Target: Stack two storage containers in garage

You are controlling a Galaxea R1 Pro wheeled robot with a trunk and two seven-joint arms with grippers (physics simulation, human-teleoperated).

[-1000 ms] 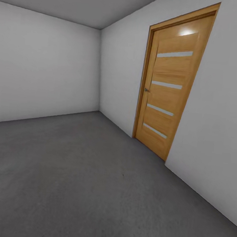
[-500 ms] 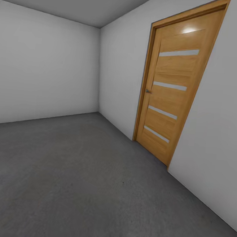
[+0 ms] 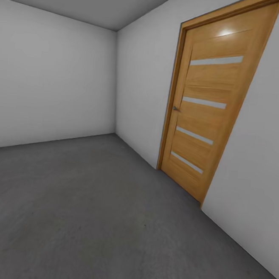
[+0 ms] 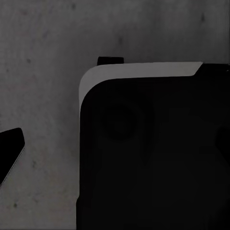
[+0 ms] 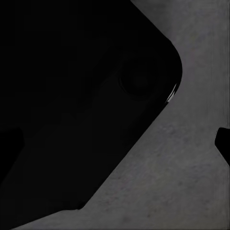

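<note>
Head cam: I'm in a bare room w/ pale walls, dark grey concrete floor [image 3: 85, 219], and a wood door [image 3: 206, 107] w/ pale horizontal strips ahead on the right side. Looks like the garage. No orange-red containers here, so I can't say where they sit rel. to either gripper.

Left wrist cam: a big black rounded body w/ a pale edge [image 4: 143, 143] blocks most of the frame, grey floor behind it. A dark tip at the frame edge [image 4: 9, 151] may be a finger; can't tell whether the left gripper is spread or pressed together.

Right wrist cam: same story, dark bulk [image 5: 72, 105] over rough grey floor; can't tell the right gripper's state either.

My guess on handling: thin-walled lidless boxes should be light but flexy, slick-sided. I'd pinch a long-side rim wall near its middle, gently.
</note>
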